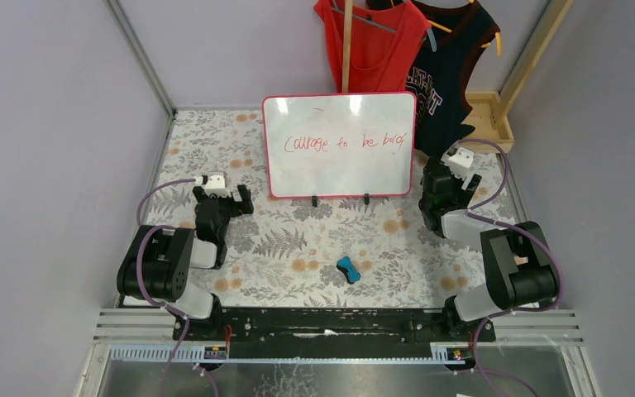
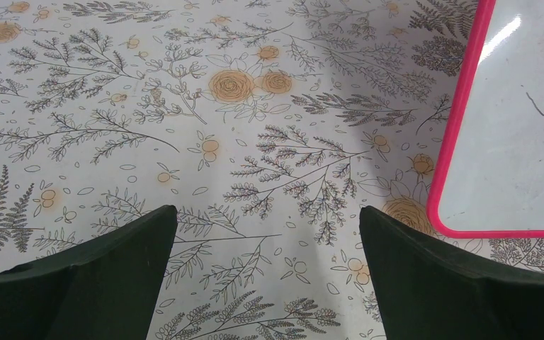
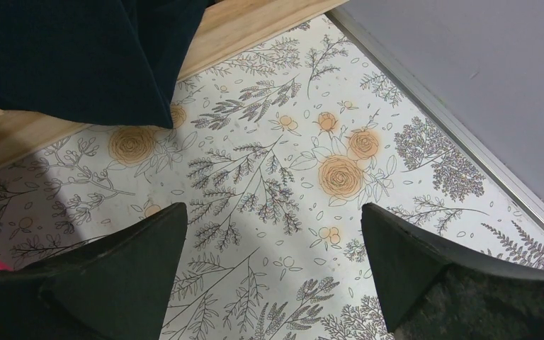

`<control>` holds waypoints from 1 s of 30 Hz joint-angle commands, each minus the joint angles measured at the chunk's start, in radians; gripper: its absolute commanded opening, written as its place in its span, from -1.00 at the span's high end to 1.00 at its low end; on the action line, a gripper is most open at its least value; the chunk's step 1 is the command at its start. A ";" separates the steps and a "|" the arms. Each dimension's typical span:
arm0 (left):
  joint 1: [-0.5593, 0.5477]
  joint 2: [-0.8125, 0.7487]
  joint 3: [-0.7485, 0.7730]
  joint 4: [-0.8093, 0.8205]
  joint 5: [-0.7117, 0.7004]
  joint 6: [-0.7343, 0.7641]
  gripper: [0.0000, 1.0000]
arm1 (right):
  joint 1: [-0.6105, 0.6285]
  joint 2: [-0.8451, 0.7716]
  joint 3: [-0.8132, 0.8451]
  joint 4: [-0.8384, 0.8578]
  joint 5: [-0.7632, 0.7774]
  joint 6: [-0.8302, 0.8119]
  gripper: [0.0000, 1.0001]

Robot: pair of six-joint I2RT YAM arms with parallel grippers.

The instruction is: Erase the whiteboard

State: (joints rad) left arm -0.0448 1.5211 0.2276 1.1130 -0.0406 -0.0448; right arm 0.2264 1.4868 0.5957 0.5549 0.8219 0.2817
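**Board full of red ink, eraser lying untouched**

Closest to the near edge, the little blue-and-black eraser (image 1: 348,269) lies loose on the flowered tabletop (image 1: 298,240). It sits about midway between the two arms, a touch towards the right one. That looks like a handy spot, since either arm could probably drop onto it. Nothing is touching it.

Further in, the left pincer (image 2: 268,210) hangs low over the tabletop near the left edge. Its fingers are spread wide with nothing between them. Its own camera catches the board's lower left corner just off to one side, so it is near the frame but apart from it. The right pincer (image 3: 273,207) sits near the right edge and further back, and it too gapes wide and empty over bare cloth. Both look parked on either side of the board, not at work.

The whiteboard (image 1: 339,145) stands towards the middle of the far edge. It is propped on two black clip feet with its face turned to the arms, which I'd guess is to let a wipe reach it. A line of red handwriting runs across its middle, so the erasing is not yet begun. I'd say the eraser must be picked up first.

Behind it, at the far edge, a red shirt (image 1: 372,41) and a dark shirt (image 1: 446,74) hang by a wooden stand (image 1: 488,116).
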 commanded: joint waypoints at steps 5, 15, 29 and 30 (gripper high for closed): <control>0.006 -0.004 0.020 0.057 0.007 0.006 -1.00 | 0.000 -0.017 0.018 0.043 0.031 0.016 -0.98; 0.007 -0.004 0.021 0.057 0.008 0.006 -1.00 | 0.000 -0.015 0.016 0.057 -0.004 -0.004 -0.98; 0.006 -0.004 0.021 0.058 0.008 0.006 -1.00 | 0.000 -0.342 -0.067 -0.193 -0.115 0.141 -0.71; 0.006 -0.004 0.020 0.058 0.008 0.006 -1.00 | -0.001 -0.379 -0.043 -0.285 -0.143 0.162 -0.71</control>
State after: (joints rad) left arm -0.0448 1.5211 0.2276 1.1130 -0.0402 -0.0448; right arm 0.2264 1.2491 0.4793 0.4927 0.7635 0.3389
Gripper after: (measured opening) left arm 0.998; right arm 0.858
